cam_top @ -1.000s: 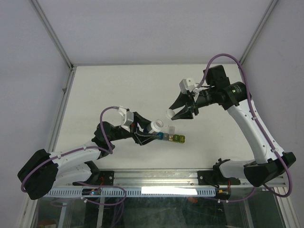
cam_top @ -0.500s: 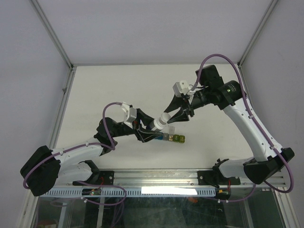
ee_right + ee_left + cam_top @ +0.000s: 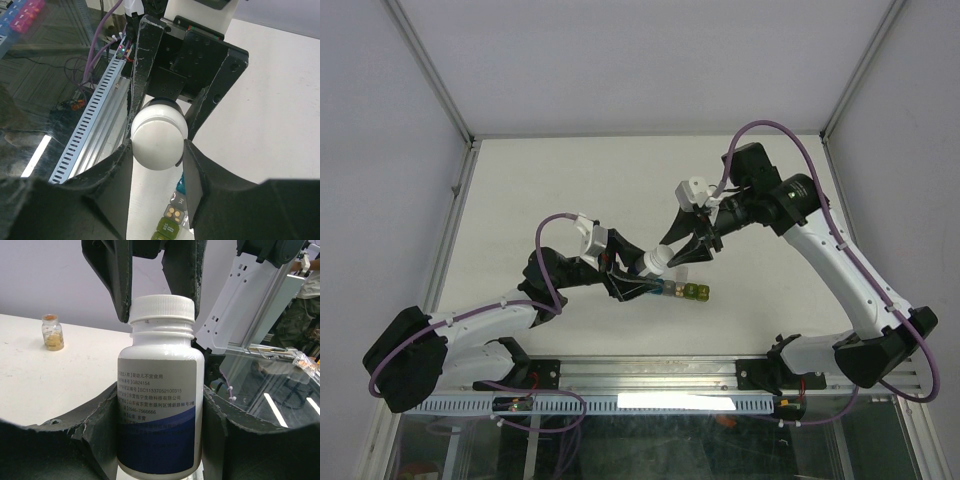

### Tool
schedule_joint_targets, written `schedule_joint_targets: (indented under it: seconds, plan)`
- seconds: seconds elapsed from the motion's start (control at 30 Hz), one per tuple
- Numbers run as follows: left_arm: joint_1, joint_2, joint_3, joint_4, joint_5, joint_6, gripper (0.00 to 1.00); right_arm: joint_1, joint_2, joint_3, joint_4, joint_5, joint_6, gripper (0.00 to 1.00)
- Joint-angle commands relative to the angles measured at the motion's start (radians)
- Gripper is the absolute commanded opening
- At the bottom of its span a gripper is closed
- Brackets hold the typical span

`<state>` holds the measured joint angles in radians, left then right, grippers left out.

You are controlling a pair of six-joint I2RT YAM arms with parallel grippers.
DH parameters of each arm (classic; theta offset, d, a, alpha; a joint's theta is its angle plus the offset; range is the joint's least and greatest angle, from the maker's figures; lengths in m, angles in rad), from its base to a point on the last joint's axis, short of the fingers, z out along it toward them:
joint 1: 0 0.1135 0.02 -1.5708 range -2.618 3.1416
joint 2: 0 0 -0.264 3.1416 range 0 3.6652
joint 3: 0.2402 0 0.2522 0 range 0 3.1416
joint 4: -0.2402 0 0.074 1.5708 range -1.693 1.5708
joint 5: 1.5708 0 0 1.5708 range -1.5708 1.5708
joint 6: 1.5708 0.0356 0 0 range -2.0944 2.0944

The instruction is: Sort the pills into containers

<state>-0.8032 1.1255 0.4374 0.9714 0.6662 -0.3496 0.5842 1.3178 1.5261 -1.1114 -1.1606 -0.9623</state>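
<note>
A white bottle [image 3: 160,405] with a dark blue label is held upright, with my left gripper [image 3: 161,400] shut on its body. It hangs just above the left end of the containers [image 3: 685,291], a short strip of coloured cubes on the table. My right gripper [image 3: 158,147] is closed on the bottle's white cap [image 3: 159,140], one finger [image 3: 120,285] close against each side of it. Below the cap, the containers [image 3: 172,222] show a grey cube holding yellow pills [image 3: 174,213].
A small amber bottle [image 3: 52,332] stands alone on the white table, far off in the left wrist view. The aluminium rail [image 3: 650,375] and slotted cable duct [image 3: 85,130] run along the near table edge, just below the strip.
My right gripper has moved left and down from beside the bottle until the cap it holds meets the bottle. The left arm lifted the bottle slightly up and right towards it.
</note>
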Motion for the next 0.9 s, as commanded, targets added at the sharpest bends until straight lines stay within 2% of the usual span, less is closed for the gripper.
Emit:
schedule_joint_targets:
  seconds: [0.0, 0.23, 0.4, 0.57, 0.73, 0.87]
  plan:
    - [0.006, 0.002, 0.049, 0.108, 0.028, -0.039, 0.00, 0.012, -0.017, -0.024, 0.044, -0.025, 0.028, 0.11]
    - [0.007, 0.018, 0.047, 0.228, -0.004, -0.117, 0.00, 0.016, -0.027, -0.057, 0.080, 0.001, 0.035, 0.12]
    - [0.007, 0.049, 0.052, 0.315, -0.042, -0.148, 0.00, 0.016, -0.029, -0.088, 0.157, 0.007, 0.119, 0.12]
    - [0.007, 0.034, 0.094, 0.189, -0.125, 0.002, 0.00, 0.019, -0.029, -0.134, 0.276, 0.091, 0.318, 0.12]
    - [0.007, 0.031, 0.143, 0.040, -0.261, 0.186, 0.00, 0.024, -0.003, -0.181, 0.375, 0.244, 0.565, 0.11]
    - [0.002, 0.060, 0.173, 0.025, -0.413, 0.282, 0.00, 0.023, 0.029, -0.223, 0.483, 0.403, 0.800, 0.09]
